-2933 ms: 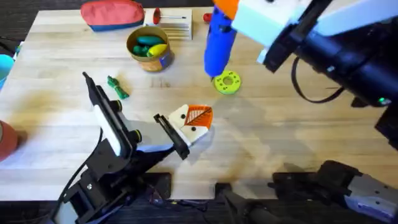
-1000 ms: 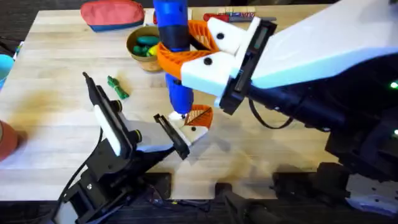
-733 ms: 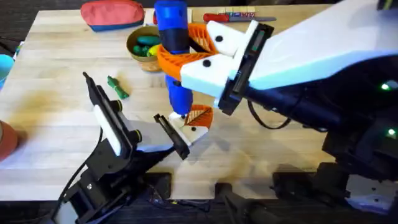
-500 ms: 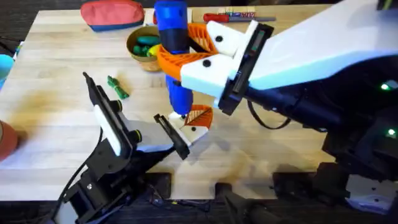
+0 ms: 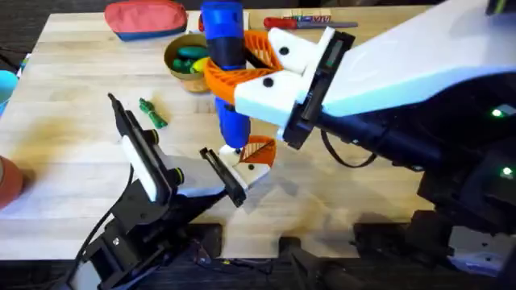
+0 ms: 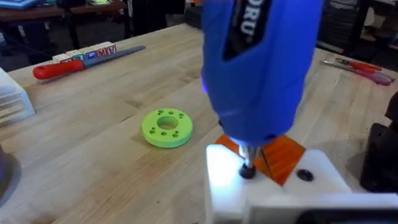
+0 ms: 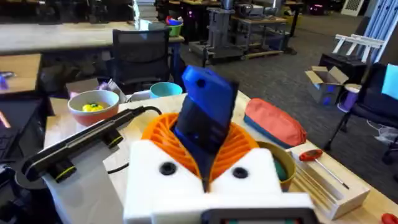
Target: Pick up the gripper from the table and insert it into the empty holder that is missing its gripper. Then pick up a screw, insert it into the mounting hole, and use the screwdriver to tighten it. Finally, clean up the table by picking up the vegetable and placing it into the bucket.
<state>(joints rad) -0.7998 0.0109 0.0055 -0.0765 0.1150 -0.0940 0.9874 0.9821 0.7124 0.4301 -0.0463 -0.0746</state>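
Overhead view puts your right hand (image 5: 242,68) in the upper middle of the frame, its white fingers with orange ribbed pads clamped around the blue power screwdriver (image 5: 226,72), which stands nearly upright with its tip down on the white holder (image 5: 242,165) at the middle of the tabletop (image 5: 363,185). You can see the same grasp in the right wrist view, where the blue screwdriver body (image 7: 205,121) rises between the two white fingers.

Your left hand (image 5: 230,181) lies in the lower middle of the overhead frame, a black bar at its front edge pressed against the holder; its fingers are closed. In the left wrist view the screwdriver's bit (image 6: 247,168) sits on the holder's white top (image 6: 227,177), with the orange-edged gripper piece (image 6: 283,155) just behind it and a dark hole beside it.

A green disc with holes (image 6: 166,127) lies near the holder in that view, apart from it. The dark-green leafy vegetable (image 5: 152,113) rests on the tabletop in the left-centre of the overhead frame, well apart from the holder. The yellow bucket (image 5: 187,64) stands at upper centre-left, partly behind the screwdriver, with green and yellow toys inside. A red pouch (image 5: 145,18) lies at the top left, and a slim red-handled screwdriver (image 5: 298,22) at the top edge.
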